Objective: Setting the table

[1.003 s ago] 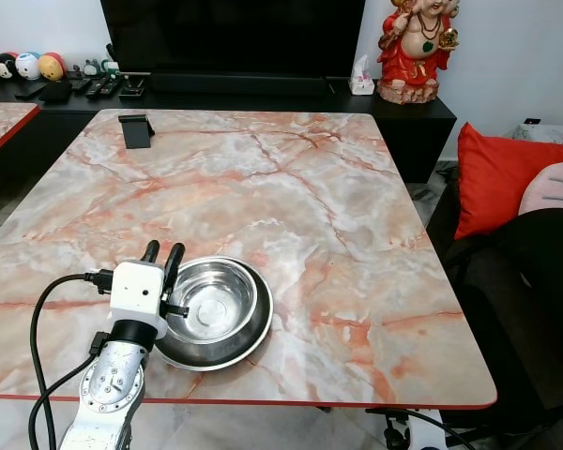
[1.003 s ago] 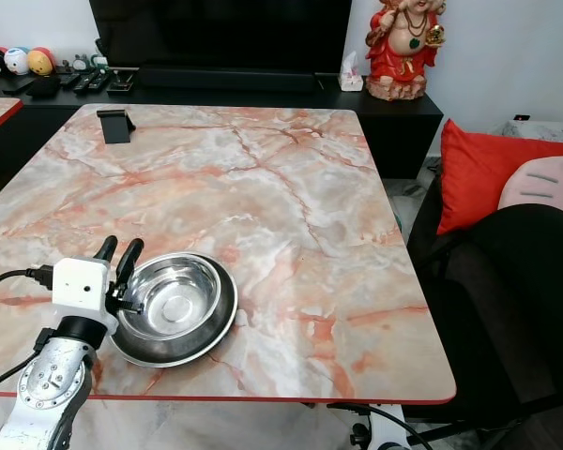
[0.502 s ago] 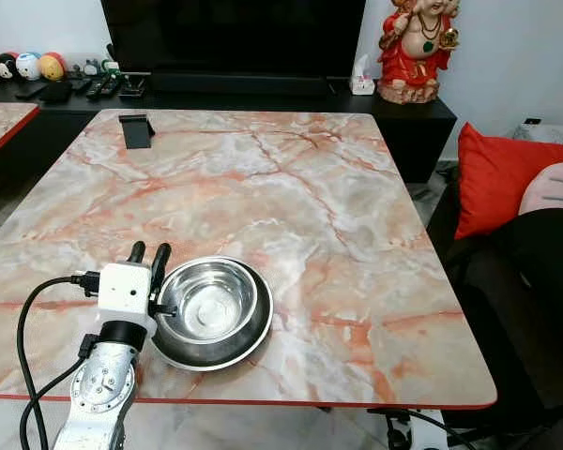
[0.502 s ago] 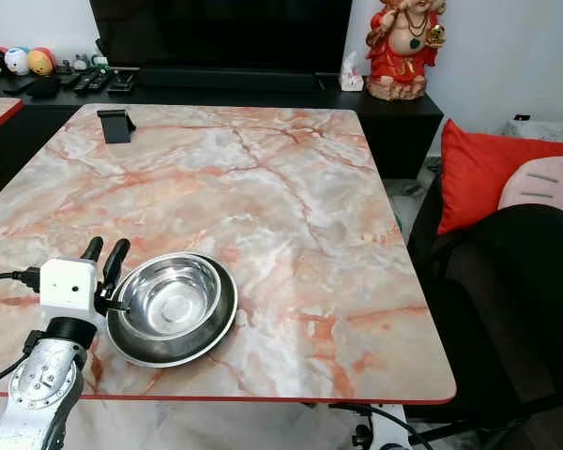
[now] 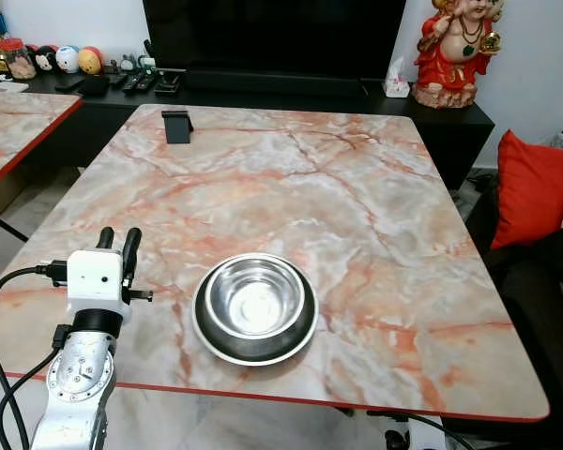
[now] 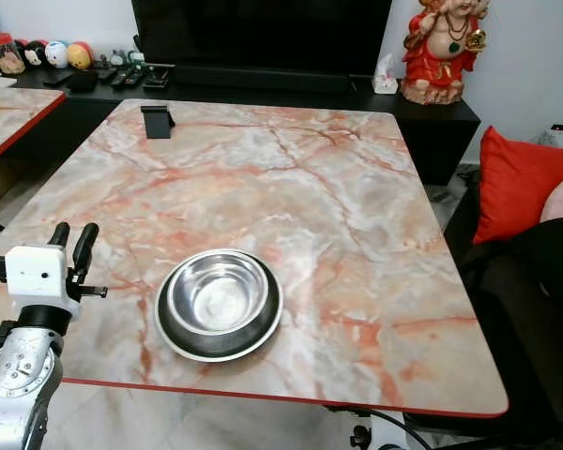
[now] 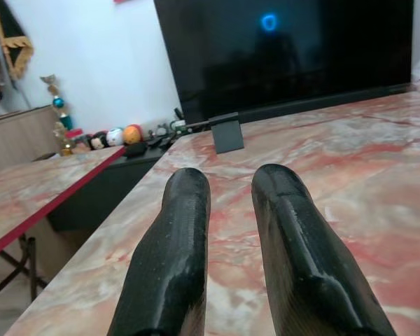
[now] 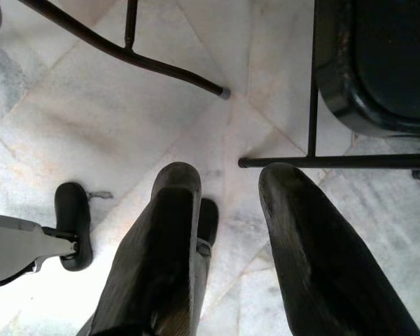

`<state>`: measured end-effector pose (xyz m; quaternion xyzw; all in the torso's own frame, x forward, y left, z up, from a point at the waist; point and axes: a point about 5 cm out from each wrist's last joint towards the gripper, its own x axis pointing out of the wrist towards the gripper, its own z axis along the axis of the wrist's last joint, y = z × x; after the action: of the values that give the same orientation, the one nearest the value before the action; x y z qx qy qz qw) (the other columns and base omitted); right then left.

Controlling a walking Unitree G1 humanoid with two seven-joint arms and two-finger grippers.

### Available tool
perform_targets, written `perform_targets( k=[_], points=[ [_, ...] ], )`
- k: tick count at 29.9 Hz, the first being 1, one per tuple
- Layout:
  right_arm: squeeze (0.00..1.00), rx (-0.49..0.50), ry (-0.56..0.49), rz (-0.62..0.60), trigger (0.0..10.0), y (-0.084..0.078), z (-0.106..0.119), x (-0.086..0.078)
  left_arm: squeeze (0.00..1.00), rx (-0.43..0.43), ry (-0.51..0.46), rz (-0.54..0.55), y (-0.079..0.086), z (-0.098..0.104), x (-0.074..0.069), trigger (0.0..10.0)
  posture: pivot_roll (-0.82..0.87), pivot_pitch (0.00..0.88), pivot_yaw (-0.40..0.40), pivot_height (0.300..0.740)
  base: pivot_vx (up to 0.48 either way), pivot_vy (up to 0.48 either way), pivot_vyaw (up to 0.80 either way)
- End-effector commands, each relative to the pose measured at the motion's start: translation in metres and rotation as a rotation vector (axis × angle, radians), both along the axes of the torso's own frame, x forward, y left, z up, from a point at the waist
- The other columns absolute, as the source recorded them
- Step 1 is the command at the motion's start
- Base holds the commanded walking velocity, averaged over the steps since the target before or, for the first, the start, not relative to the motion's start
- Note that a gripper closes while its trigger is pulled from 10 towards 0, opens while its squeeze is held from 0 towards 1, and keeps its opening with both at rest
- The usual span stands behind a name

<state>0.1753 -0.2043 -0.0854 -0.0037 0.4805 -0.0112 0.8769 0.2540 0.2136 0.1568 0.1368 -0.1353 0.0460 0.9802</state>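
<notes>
**Steel bowl on the marble table, left tool empty beside it**

Stainless steel bowl (image 5: 255,306) sits inside a dark, shallow dish (image 5: 300,337) on the near part of the pink-veined marble table (image 5: 357,206), not far from the red front edge. Nothing touches it.

Over the near left corner of the table is the left tool (image 5: 118,239), well apart from the bowl on its left. Its two black fingers (image 7: 171,238) point away from the robot across the table, a narrow gap between them, and they hold nothing. From the wrist camera they appear just above the marble; whether they touch it cannot be told.

At the far left edge of the table stands a small black stand (image 5: 176,127). Behind the table a low black cabinet carries a dark television (image 5: 272,37), a row of small round figures (image 5: 68,59) and a red and gold statue (image 5: 458,52), whose top is cut off. A red cushion (image 5: 535,192) lies to the right, partly cut by the frame.

The right tool (image 8: 227,210) hangs over pale floor tiles beside black metal legs, fingers slightly apart and empty. A dark object behind one finger is hard to make out.
</notes>
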Motion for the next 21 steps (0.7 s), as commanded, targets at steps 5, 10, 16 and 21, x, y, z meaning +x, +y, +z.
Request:
perform_targets(
  k=[5, 10, 16, 21],
  points=[
    [0.0, 0.002, -0.013, 0.006, 10.0, 0.0006, 0.0006, 0.001, 0.0, 0.004, 0.006, 0.002, 0.0023, -0.002, 0.0, 10.0, 0.0, 0.0, -0.01, 0.74, 0.0, 0.337, 0.0],
    [0.0, 0.004, -0.015, 0.007, 10.0, 0.0014, 0.0004, 0.0008, 0.0, 0.005, 0.001, -0.01, 0.0006, -0.0006, 0.0023, 10.0, 0.0, 0.0, -0.005, 0.74, 0.0, 0.338, 0.0],
    [0.0, 0.01, -0.017, 0.001, 10.0, 0.0026, -0.0001, 0.0, 0.0, 0.002, 0.002, -0.032, -0.0045, -0.0015, 0.0038, 10.0, -0.01, 0.0, -0.001, 0.74, 0.0, 0.338, 0.0],
    [0.0, 0.013, -0.017, -0.001, 10.0, 0.0036, -0.0007, -0.0012, 0.0, 0.0, 0.005, -0.041, -0.0062, -0.0027, 0.0035, 10.0, -0.01, 0.0, 0.006, 0.74, 0.0, 0.34, 0.0]
  ],
)
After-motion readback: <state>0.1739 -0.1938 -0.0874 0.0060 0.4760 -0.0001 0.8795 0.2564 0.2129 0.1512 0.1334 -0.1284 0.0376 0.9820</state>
